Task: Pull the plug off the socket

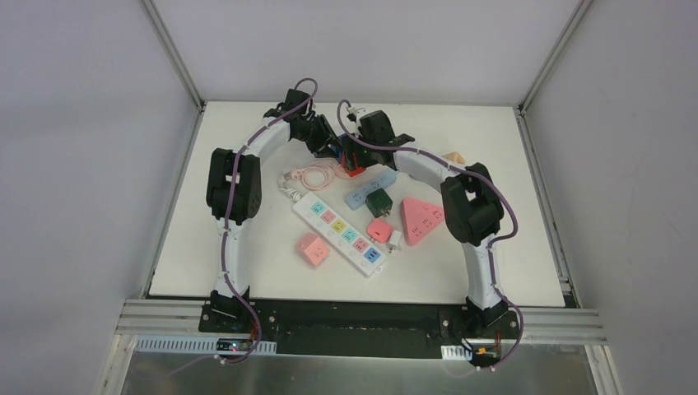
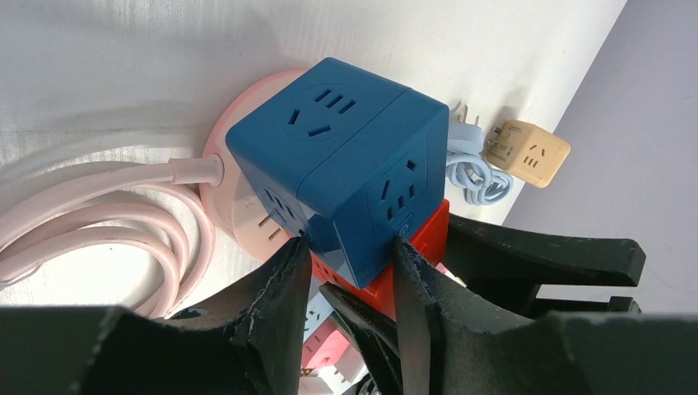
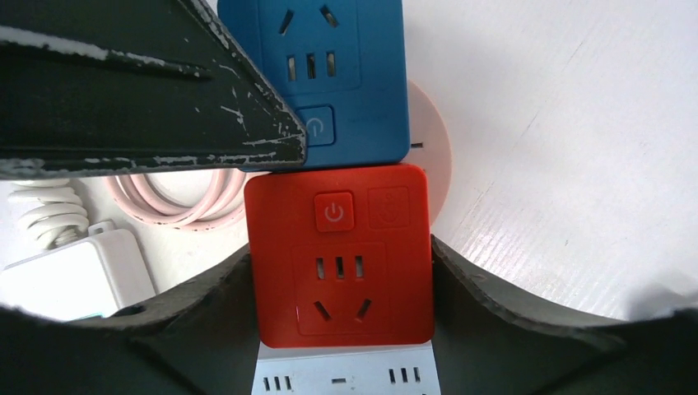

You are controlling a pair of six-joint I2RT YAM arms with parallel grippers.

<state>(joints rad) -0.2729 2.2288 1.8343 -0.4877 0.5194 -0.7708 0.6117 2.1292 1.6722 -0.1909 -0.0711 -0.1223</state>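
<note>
Blue plastic cube plug (image 2: 346,156) not yet off red plastic cube socket (image 3: 339,255); my left claw (image 2: 350,247) pinches blue, right claw (image 3: 339,271) clamps red.

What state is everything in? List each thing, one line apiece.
blue cube: flush against red cube, not yet separated.
red cube: gripped from both sides.
left gripper: shut on blue cube.
right gripper: shut on red cube.
pink cord: coiled.
beige adapter: loose, unplugged.
</note>
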